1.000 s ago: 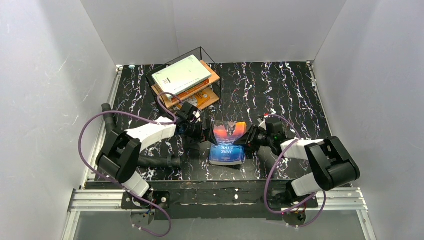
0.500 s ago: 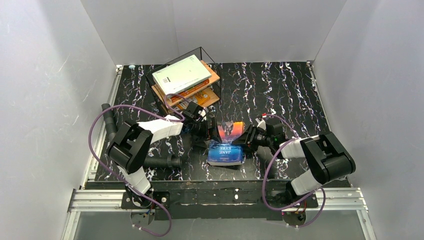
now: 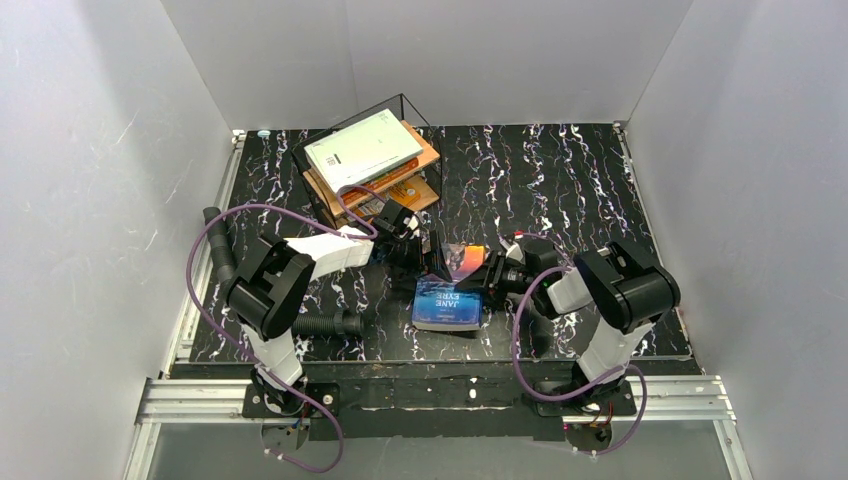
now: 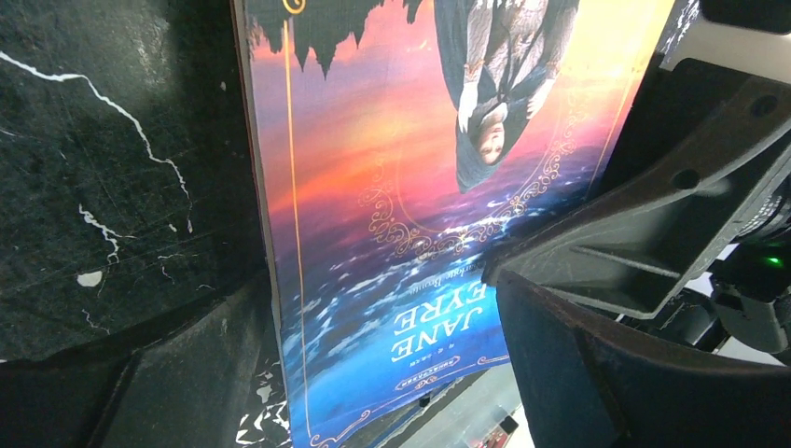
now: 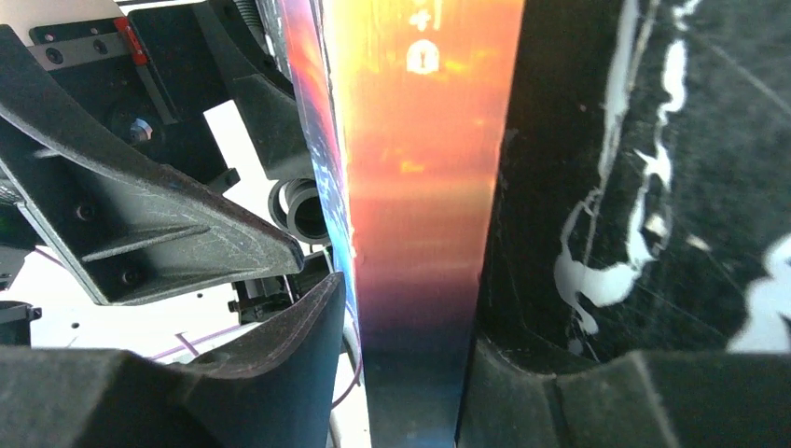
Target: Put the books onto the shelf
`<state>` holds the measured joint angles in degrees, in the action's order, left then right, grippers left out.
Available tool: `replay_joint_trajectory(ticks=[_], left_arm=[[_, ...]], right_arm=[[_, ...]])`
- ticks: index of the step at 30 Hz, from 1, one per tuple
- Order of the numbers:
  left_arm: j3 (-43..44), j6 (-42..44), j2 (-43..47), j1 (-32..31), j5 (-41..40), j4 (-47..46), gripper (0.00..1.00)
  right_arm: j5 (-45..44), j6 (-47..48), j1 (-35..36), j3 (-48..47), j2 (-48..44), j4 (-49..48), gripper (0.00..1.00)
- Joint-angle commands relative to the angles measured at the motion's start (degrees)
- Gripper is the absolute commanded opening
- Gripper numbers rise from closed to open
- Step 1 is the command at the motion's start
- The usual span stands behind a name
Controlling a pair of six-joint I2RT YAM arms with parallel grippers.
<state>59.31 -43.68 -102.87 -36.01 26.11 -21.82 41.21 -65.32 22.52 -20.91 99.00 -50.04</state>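
One book (image 3: 449, 298) stands tilted on the table (image 3: 570, 190), before the shelf (image 3: 432, 150). I judge it thick, stiff and glossy (it can slip), best pinched at an edge. My right pincer (image 3: 487, 272) clasps it. My left pincer (image 3: 425, 256) straddles it widely; contact is hidden, so I cannot tell.

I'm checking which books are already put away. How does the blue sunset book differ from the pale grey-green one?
Place: the pale grey-green book lies on top of the shelf; the blue sunset book is down on the table, nearer the arms.
Pose: the pale grey-green book lies flat; the blue sunset book is tilted, its far end raised.
Cover: the pale one is plain; the blue one bears a picture and a title.
The blue one is thick.
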Motion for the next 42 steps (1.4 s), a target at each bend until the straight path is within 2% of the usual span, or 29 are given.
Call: replay_joint_trajectory(ticks=[1,8,10,13,14,22,31,36,42], left_arm=[[0.31,-0.86,-2.47,-0.55,0.79,1.22,0.90],[0.62,-1.44,-2.88,-0.73,1.21,0.75,0.89],[0.63,-1.28,-2.56,-0.70,1.12,0.97,0.89],[0.67,-0.08,-1.37,-0.71,0.48,2.53,0.90],[0.68,0.51,-0.60,-0.72,0.13,3.36,0.90],[5.26,8.64,7.94,-0.72,-5.24,17.28,0.95],[14.20,16.81,19.19,-0.67,-13.34,33.79,0.98],[20.38,19.20,26.78,-0.68,-18.68,41.63,0.98],[23.77,20.38,34.10,-0.10,-25.22,47.82,0.98]], right_arm=[[3.52,-5.44,2.29,-2.89,2.07,-13.95,0.49],[2.64,-7.67,5.05,-4.15,5.12,-17.49,0.47],[2.30,-7.93,5.07,-3.72,5.30,-17.99,0.34],[1.68,-7.98,4.88,-2.98,4.79,-17.80,0.03],[1.48,-7.98,4.83,-2.67,4.47,-17.78,0.01],[-0.36,-6.49,3.55,0.29,-2.87,-13.98,0.01],[-3.40,0.58,3.49,-6.36,-14.51,2.67,0.01],[-2.32,-0.88,3.56,-12.95,-11.86,1.05,0.01],[-1.52,-6.02,4.35,-23.36,-1.82,-6.97,0.01]])
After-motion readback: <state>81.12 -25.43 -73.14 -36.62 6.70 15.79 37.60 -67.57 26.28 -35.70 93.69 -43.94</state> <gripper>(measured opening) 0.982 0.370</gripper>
